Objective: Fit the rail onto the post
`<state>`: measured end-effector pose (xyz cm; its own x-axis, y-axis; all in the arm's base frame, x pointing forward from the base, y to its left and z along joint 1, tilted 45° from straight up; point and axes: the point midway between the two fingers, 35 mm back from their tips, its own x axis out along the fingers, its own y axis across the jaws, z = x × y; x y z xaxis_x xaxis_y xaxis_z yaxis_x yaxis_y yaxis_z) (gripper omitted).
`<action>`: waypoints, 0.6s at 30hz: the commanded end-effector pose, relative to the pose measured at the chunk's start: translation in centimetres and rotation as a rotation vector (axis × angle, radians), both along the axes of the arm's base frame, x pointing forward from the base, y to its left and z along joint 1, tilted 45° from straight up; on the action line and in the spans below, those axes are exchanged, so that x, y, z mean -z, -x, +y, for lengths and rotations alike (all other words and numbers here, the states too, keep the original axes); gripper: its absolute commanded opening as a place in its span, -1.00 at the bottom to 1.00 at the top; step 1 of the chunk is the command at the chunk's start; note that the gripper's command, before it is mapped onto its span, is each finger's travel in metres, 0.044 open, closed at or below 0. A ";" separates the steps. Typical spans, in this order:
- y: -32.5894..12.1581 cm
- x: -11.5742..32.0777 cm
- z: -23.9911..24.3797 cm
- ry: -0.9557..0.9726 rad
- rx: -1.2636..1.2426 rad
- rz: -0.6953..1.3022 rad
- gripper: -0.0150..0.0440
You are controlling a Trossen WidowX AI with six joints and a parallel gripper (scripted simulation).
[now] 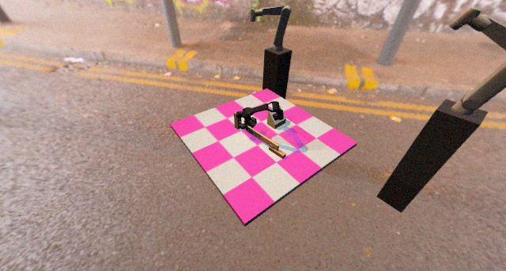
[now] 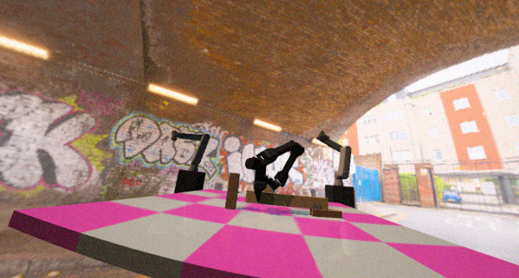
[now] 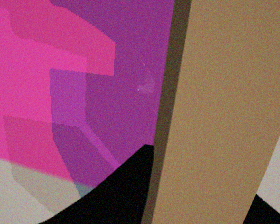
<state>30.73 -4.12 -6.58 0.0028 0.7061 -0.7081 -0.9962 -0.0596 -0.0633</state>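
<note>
Rail held in the tool, just short of the post.
The long, tan wooden rail (image 1: pixel 262 137) (image 2: pixel 302 200) (image 3: pixel 218 110) has its far end at the low brown block (image 1: pixel 280 153) (image 2: pixel 332 214); a gap separates its near end from the upright brown post (image 1: pixel 236 121) (image 2: pixel 232 190). Pegs are too small to discern.

Claw (image 1: pixel 247 128) (image 2: pixel 259 199) pointing down, clamped.

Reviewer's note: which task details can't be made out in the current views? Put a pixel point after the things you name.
- Pegs on the post (image 1: pixel 236 120) (image 2: pixel 232 190): too small and dark in exterior; arm crowds them in top.
- Holes in the rail (image 1: pixel 262 137) (image 2: pixel 300 199) (image 3: pixel 221 110): end face turned away in exterior, cut off by the wrist frame.
- Fingertips of the gripper (image 2: pixel 258 198): lower frame edge cuts them in wrist.
</note>
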 end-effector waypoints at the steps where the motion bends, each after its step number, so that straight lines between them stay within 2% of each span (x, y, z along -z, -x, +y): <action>1: -0.1 0.0 -0.4 0.004 0.005 -0.007 -0.49; 18: -0.2 0.4 -0.7 0.005 0.005 -0.007 -0.49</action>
